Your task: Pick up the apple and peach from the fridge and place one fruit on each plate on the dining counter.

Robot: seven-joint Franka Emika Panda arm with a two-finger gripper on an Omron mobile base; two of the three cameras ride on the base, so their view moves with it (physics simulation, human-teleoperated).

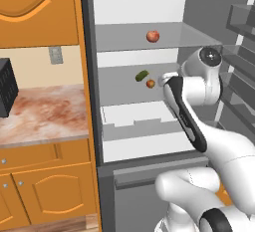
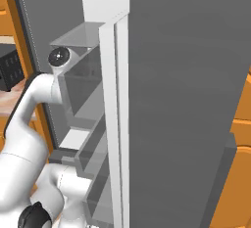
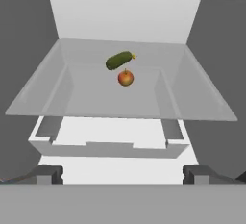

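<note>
The claw (image 3: 123, 174) is spread wide, its two dark finger tips far apart at the bottom of the hand view, with nothing between them and nothing touched. It faces straight into the open fridge (image 1: 149, 7), level with the front edge of the middle glass shelf (image 3: 62, 98).

On that shelf, around the middle, sits the apple (image 3: 125, 78), red and yellow, round, its small stem end up. Just behind it, nearly touching, lies a green cucumber (image 3: 118, 60); its long axis runs slantwise, the end with the yellow tip raised toward the right in the hand view. In the left base view the same pair shows just left of the robot's wrist: cucumber (image 1: 142, 75), apple (image 1: 150, 83).

The peach (image 1: 153, 36) rests alone on the upper glass shelf (image 1: 114, 39), near its middle, well above the apple. Below the middle shelf stands a white drawer (image 3: 105, 143).

In the right base view the fridge door (image 2: 186, 100) stands open and blocks the inside, so only the arm shows there.
</note>
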